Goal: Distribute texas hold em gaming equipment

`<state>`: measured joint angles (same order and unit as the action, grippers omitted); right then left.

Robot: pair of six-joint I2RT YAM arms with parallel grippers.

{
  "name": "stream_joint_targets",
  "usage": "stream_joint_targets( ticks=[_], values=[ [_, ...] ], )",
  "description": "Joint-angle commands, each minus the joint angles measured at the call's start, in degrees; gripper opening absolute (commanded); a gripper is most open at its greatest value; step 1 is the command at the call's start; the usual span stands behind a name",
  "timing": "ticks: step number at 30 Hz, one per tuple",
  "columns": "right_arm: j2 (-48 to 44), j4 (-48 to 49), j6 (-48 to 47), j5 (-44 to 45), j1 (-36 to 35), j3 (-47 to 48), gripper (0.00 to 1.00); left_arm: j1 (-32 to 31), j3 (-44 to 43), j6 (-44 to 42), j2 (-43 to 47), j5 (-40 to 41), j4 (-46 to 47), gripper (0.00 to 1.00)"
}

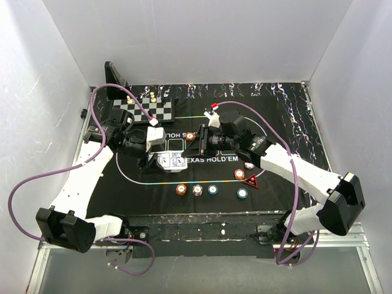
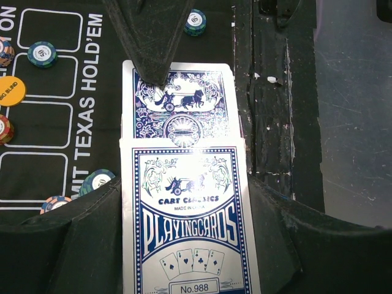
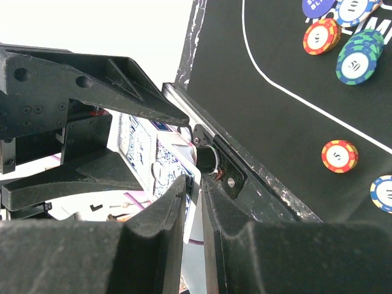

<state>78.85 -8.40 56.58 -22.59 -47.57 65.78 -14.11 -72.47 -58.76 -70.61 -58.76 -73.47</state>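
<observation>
Left claw (image 2: 187, 190): pinching card box (image 2: 187, 245) over the mat's (image 1: 294, 116) middle. Playing card (image 2: 180, 101): juts lengthwise from box toward right claw (image 3: 193, 184), jaws narrow astride its edge; grip cannot be told.

The black felt table mat (image 1: 294, 116) carries white outlines and white TEXAS HOLD'EM lettering. At far left, the checkered square chessboard (image 1: 150, 111) is black and white. The white cardboard card box (image 2: 187, 233) bears blue scrollwork and blue PLAYINGCARDS lettering; the paper playing card (image 2: 184, 104) has a blue chariot pattern bordered in white. The flat round disc (image 2: 11, 90) is orange-yellow. The triangular plastic marker (image 1: 251, 181), near right, is red. 1 round poker chip (image 3: 340, 155) is red with yellow stripes.
</observation>
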Motion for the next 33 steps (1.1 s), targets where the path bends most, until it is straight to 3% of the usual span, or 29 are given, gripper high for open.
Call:
stream_joint_targets(
  ticks=[1,4,10,14,21,24,28,33],
  values=[
    [-2.7,-3.4,-2.5,2.7,0.9,0.8,0.22,0.0,-0.3,0.2,2.1,-4.4,0.7,0.17],
    [-3.4,-3.5,-2.4,2.6,1.4,0.7,0.25,0.0,0.2,0.5,2.1,-4.6,0.9,0.17],
    [-4.8,4.8,1.0,-1.8,1.7,-3.0,0.76,-0.1,1.9,5.1,3.1,-5.0,5.2,0.17],
    [-2.0,12.8,5.6,-5.7,1.1,-4.7,0.83,0.0,1.7,10.8,3.4,-5.2,10.3,0.17],
    [4.5,20.2,10.2,-9.0,-1.5,-1.8,0.82,-0.1,0.7,16.7,3.2,-5.1,16.5,0.18],
    [6.1,20.1,11.1,-9.3,-1.9,-0.4,0.73,-0.1,0.6,16.9,2.8,-4.3,16.4,0.18],
    [6.3,22.0,12.2,-8.9,-2.2,-1.6,0.51,0.0,0.9,14.5,3.3,-4.3,14.6,0.20],
    [5.2,22.4,12.1,-8.1,-2.1,-2.8,0.43,-0.1,1.1,10.8,3.5,-3.1,11.1,0.24]
  ],
)
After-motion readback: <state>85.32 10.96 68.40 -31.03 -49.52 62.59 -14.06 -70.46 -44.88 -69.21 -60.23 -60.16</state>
